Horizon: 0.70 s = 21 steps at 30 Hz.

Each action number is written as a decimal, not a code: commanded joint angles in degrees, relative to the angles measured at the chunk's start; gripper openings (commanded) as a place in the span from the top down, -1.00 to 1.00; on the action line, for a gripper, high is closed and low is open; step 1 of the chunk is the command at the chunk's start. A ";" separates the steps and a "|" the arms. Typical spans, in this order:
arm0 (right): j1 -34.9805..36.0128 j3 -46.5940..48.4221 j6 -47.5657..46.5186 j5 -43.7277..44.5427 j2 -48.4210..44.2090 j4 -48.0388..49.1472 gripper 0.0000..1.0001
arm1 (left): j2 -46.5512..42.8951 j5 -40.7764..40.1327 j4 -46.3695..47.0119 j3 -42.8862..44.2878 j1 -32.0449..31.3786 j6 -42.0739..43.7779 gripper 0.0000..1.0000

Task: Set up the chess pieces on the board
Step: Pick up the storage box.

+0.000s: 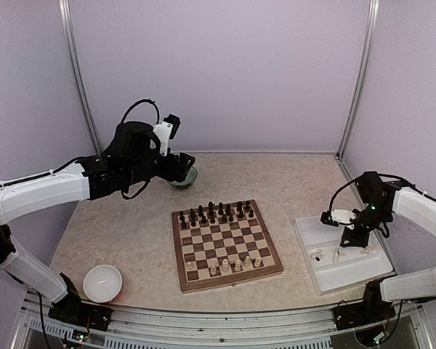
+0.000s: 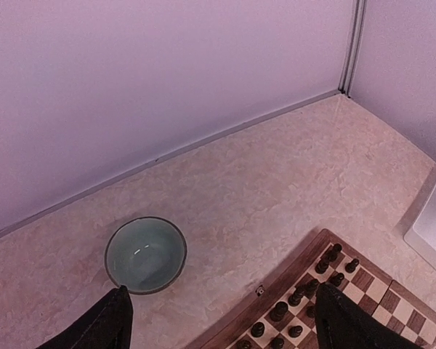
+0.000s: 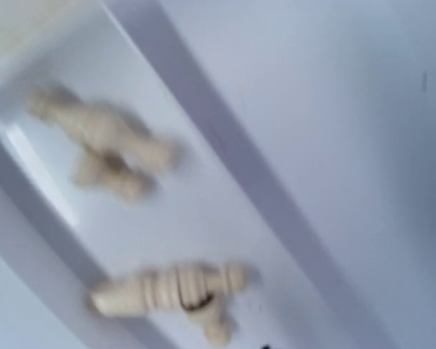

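Left gripper [image 1: 182, 169] hangs in the air short of the green bowl [image 1: 183, 178] at the far left of the table. In the left wrist view its fingers [image 2: 105, 323] stand wide apart with nothing between them, and the green bowl [image 2: 145, 254] lies just beyond the left finger. A white bowl [image 1: 102, 282] sits at the near left edge.

Centre: the board [image 1: 229, 236]. Dark pieces [image 1: 214, 213] fill its two far rows. A short line of cream pieces [image 1: 225, 265] stands upright on its near rows, well apart from both grippers.

Right: the tray [image 1: 352, 275], just beside the board. Several loose pieces [image 1: 337, 254] lie on their sides on the tray floor. They are just near of the right gripper [image 1: 349, 241], which hangs over the tray's middle.

Right wrist view, blurred: one loose piece [image 3: 171, 294] lies flat, its long axis almost level across the frame. Its narrow end points right and a second piece crosses beneath it. Another pair [image 3: 102, 142] lies with its long axis running from upper left to lower right. No finger shows beside them. Whether the right jaws are open or closed cannot be told.
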 commanded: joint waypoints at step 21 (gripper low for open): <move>-5.28 -8.11 -8.25 3.66 13.56 10.77 0.62 | 2.21 3.56 -3.83 2.58 -4.09 1.05 -0.69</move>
